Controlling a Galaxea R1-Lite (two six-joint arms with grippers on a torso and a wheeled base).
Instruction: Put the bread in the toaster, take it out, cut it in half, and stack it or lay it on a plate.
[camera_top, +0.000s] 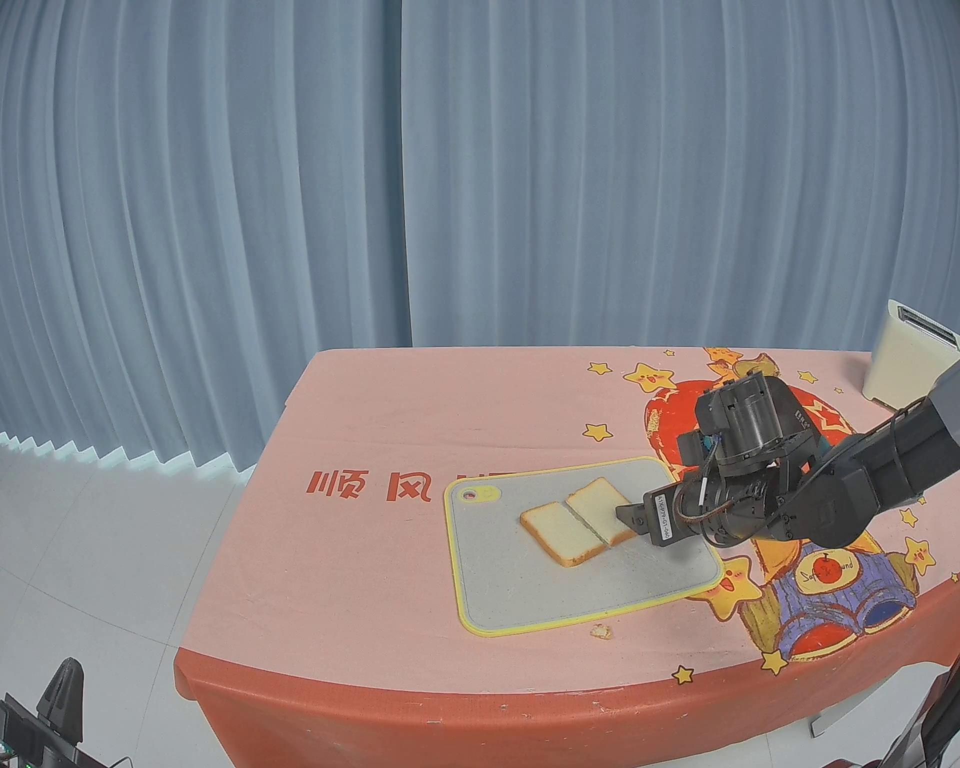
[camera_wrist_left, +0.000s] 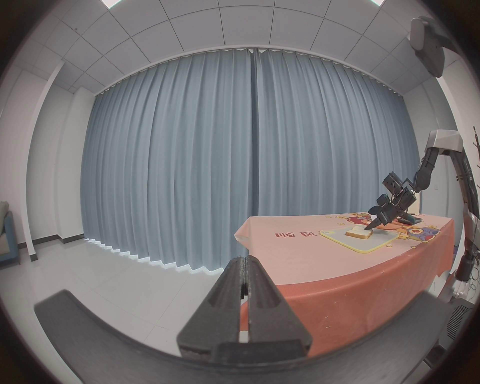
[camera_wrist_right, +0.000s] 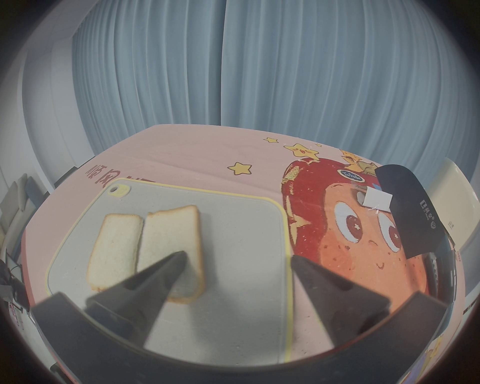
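Observation:
Two halves of a cut bread slice (camera_top: 563, 532) (camera_top: 600, 508) lie side by side on a grey cutting board (camera_top: 520, 600) with a yellow rim. My right gripper (camera_top: 638, 520) is low over the board at the right-hand half, open. In the right wrist view one finger (camera_wrist_right: 155, 285) overlaps the nearer half (camera_wrist_right: 172, 235), and the other finger (camera_wrist_right: 335, 292) is over the board's edge; the second half (camera_wrist_right: 116, 247) lies to the left. The cream toaster (camera_top: 908, 352) stands at the table's far right. My left gripper (camera_wrist_left: 245, 295) hangs shut and holds nothing, off the table's left side.
A black knife (camera_wrist_right: 410, 210) lies on the printed pink tablecloth (camera_top: 400, 420) to the right of the board. A crumb (camera_top: 601, 631) sits near the table's front edge. The table's left end is bare cloth.

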